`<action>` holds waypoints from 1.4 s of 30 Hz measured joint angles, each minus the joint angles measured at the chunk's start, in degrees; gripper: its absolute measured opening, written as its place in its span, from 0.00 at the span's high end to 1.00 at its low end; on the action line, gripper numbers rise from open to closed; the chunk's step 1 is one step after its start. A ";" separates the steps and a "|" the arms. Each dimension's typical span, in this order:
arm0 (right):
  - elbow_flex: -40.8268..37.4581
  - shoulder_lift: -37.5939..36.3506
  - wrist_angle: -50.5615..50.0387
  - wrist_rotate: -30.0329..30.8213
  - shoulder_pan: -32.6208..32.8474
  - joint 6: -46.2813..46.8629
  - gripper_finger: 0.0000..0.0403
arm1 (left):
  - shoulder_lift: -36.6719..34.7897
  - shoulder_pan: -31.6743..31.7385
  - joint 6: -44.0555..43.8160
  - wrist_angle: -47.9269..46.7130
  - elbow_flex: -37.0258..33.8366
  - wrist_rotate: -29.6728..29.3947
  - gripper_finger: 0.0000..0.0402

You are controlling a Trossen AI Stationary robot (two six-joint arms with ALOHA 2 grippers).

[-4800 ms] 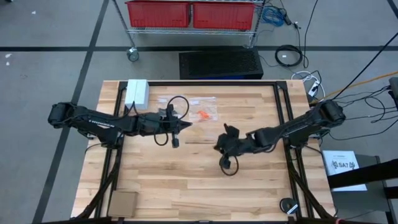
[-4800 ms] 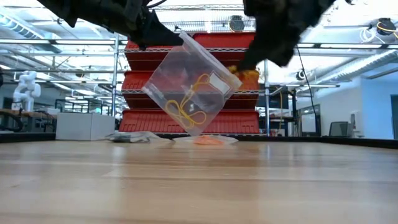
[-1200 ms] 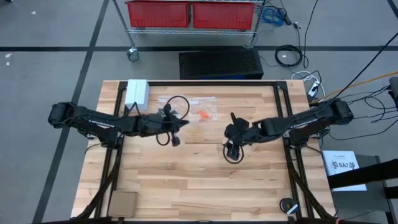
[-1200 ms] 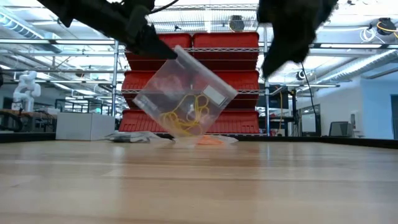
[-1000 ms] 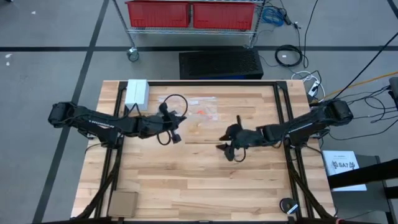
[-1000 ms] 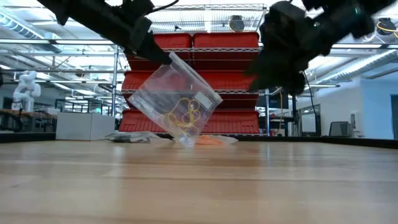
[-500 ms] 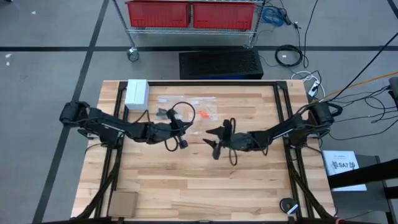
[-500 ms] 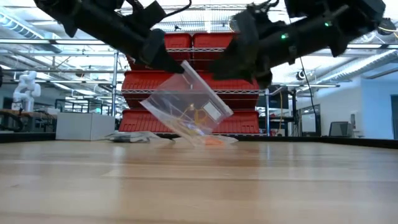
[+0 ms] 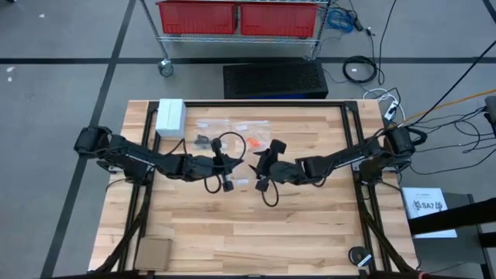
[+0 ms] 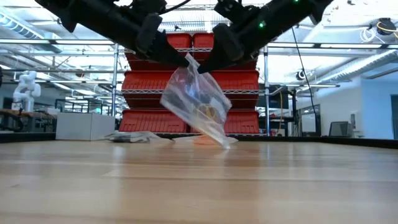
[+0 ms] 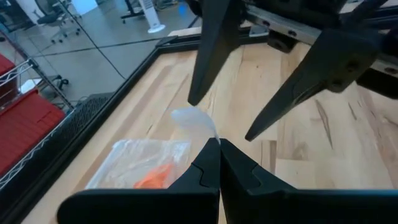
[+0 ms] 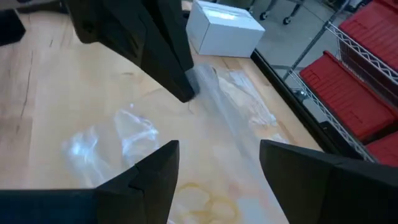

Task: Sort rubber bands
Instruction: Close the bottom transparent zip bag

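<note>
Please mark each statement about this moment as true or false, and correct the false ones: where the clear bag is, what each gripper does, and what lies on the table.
1. The left gripper is shut on the top edge of the clear plastic zip bag. True.
2. The right gripper is shut on the bag. False: its fingers stand open beside the bag's top.
3. The bag lies flat on the wooden table. False: it hangs tilted, with only its lower corner near the table.
4. Pale tan rubber bands show inside the held bag. True.
5. A white rectangular box sits at the table's far left corner. True.
6. The orange rubber bands are inside the white box. False: they lie on the table in another clear bag.
</note>
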 joint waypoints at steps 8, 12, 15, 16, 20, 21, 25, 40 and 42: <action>5.19 0.00 -10.43 -3.39 -1.54 -5.18 0.46 | 0.00 -0.03 0.01 0.08 0.00 3.09 1.00; 8.06 0.00 -15.81 -15.54 -4.37 -6.05 0.50 | 0.00 -0.01 0.03 0.13 0.00 3.39 1.00; 8.47 0.00 -17.13 -22.72 -6.17 -6.39 0.60 | 0.00 0.08 0.03 0.16 0.00 4.32 1.00; 8.61 0.00 -17.26 -24.08 -6.54 -6.98 0.65 | 0.00 0.16 0.00 0.18 0.00 4.54 1.00; 8.68 -0.02 -18.38 -23.99 -6.11 -10.23 0.93 | 0.00 0.18 -0.03 0.13 0.00 5.06 1.00; 8.68 -0.02 -18.79 -23.29 -5.53 -11.03 0.96 | 0.00 0.25 -0.03 0.13 0.00 5.63 1.00; 8.71 -0.02 -20.51 -19.31 -3.07 -14.37 0.99 | 0.00 0.96 0.00 -0.10 0.00 6.96 0.99; 8.61 -0.52 -26.77 -12.81 5.43 -29.24 1.00 | -3.36 16.08 1.88 -2.28 -1.08 40.36 0.95; 8.61 -0.52 -26.80 -12.31 5.94 -31.23 1.00 | -1.70 19.15 1.66 -0.13 -1.09 50.87 0.95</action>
